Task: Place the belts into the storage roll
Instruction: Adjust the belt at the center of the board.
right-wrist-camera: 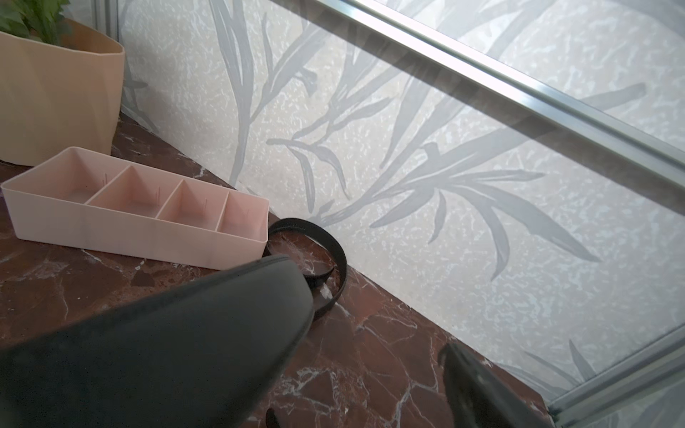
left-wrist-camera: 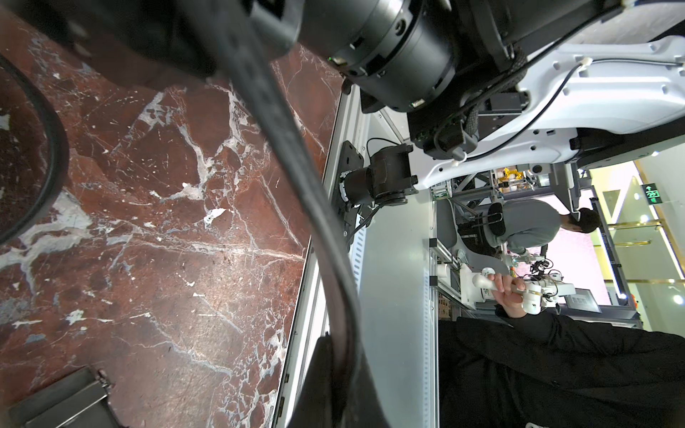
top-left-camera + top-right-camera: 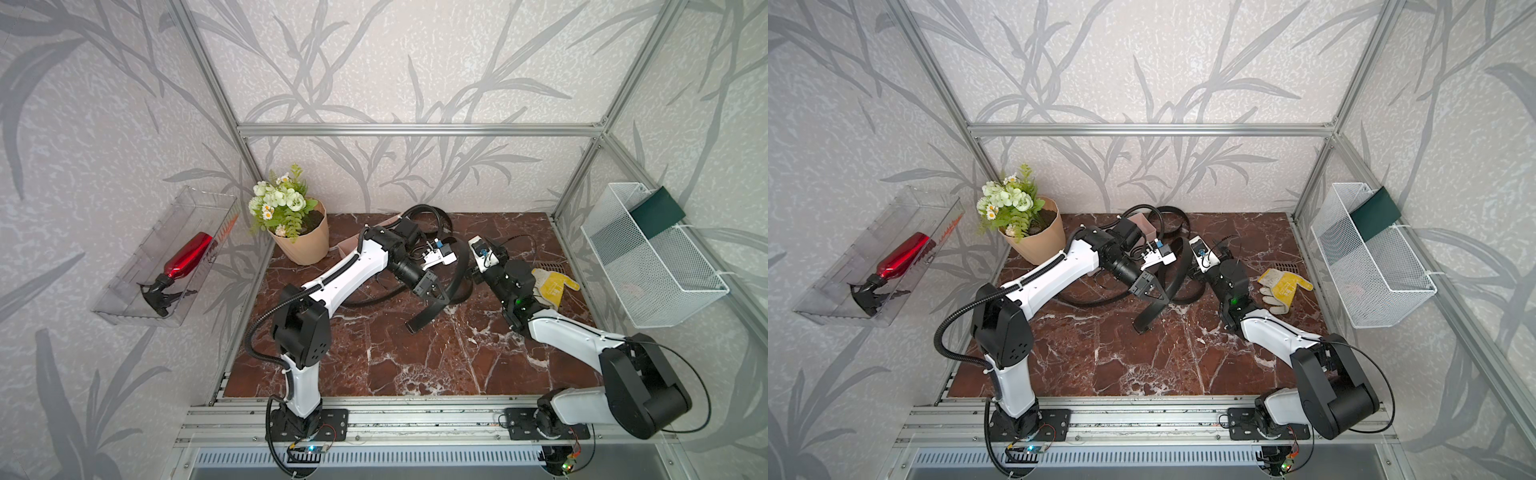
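Marble table (image 3: 374,357); belt (image 3: 426,318) hanging from left pincer (image 3: 436,296).

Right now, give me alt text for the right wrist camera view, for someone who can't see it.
A pale pink storage roll with four empty compartments sits on a red marble table, beside a peach flowerpot. A black belt curls on the table near the tray's end, and another wide black belt fills the foreground against leaf-patterned wallpaper.

The storage roll (image 1: 148,218) sits between flowerpot (image 1: 55,96) and belt (image 1: 326,255).

Marble tabletop (image 3: 374,357): belts (image 3: 432,218), tray (image 1: 148,229), flowerpot (image 3: 305,245), glove (image 3: 550,286)
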### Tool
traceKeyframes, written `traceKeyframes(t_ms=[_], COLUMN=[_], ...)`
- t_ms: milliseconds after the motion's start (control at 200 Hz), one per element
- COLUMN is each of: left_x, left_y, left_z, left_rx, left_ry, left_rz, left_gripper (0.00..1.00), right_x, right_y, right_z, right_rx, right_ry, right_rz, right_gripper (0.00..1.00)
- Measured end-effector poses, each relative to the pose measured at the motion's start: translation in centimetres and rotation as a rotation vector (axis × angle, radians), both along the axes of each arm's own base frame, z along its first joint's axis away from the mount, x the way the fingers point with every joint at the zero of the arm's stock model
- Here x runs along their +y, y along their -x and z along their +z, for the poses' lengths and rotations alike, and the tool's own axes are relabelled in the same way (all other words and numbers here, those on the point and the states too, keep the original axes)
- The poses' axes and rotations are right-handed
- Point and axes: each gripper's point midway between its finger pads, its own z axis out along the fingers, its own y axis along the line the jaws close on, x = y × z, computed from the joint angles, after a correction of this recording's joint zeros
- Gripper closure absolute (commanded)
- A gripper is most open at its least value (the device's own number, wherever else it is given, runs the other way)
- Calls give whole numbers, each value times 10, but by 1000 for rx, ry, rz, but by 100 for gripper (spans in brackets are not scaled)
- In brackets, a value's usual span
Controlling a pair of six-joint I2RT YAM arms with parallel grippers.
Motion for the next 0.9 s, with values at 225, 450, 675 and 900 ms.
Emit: traceKeyframes(t_ms=[225, 450, 675, 900], left_x=[12, 16, 16, 20], left_y=[2, 0, -5, -24], left_z=[11, 24, 27, 34], left_rx=[33, 94, 167, 189], left_ry=[31, 63, 91, 124], left_rz=[33, 61, 91, 149], left_gripper=[100, 100, 100, 100], right_x=[34, 54, 63, 54], right_y=[-2, 14, 21, 24], right_z=[11, 17, 33, 58], right_rx=[-13, 3, -36, -82], right_ry=[-80, -189, -228, -222], right_rz=[186, 331, 374, 326], right_gripper=[3, 2, 40, 100])
